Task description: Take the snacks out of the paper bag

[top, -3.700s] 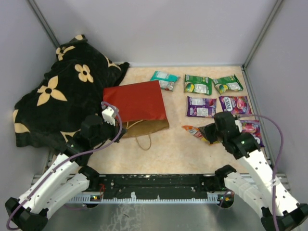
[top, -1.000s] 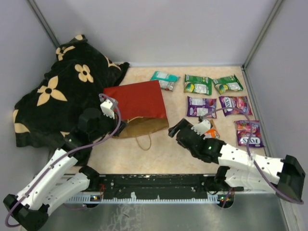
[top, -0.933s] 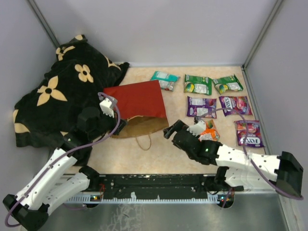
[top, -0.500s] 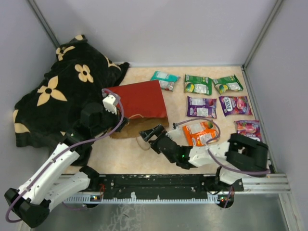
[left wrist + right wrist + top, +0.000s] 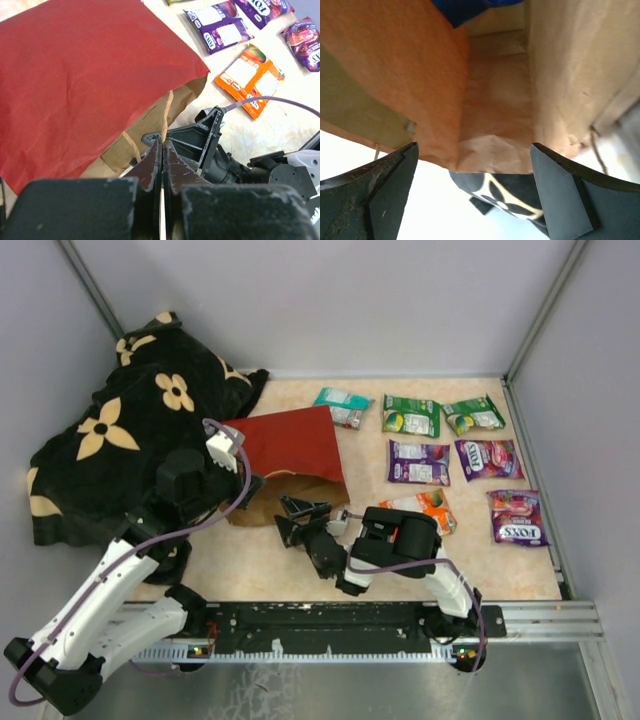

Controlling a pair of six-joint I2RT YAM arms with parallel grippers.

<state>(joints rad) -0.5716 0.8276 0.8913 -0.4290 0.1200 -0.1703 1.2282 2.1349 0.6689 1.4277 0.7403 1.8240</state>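
Observation:
The red paper bag (image 5: 290, 445) lies on its side, its brown mouth facing the near edge. My left gripper (image 5: 254, 488) is shut on the bag's cord handle (image 5: 167, 107) and holds the upper lip up. At the mouth, my right gripper (image 5: 291, 520) is open, its fingers (image 5: 380, 185) wide apart. Deep inside the bag a blue snack packet (image 5: 470, 10) shows. On the table lie a teal packet (image 5: 342, 405), two green ones (image 5: 411, 415), two purple ones (image 5: 418, 462), an orange one (image 5: 425, 510) and a pink-red one (image 5: 517, 516).
A black flower-patterned blanket (image 5: 120, 440) is heaped at the back left, against the bag. Grey walls close in both sides and the back. The right arm's body (image 5: 400, 540) lies low across the near middle of the table.
The right arm has swung left from the packets on the right to the bag's mouth, and the orange packet now lies on the table. The left gripper stays shut on the handle.

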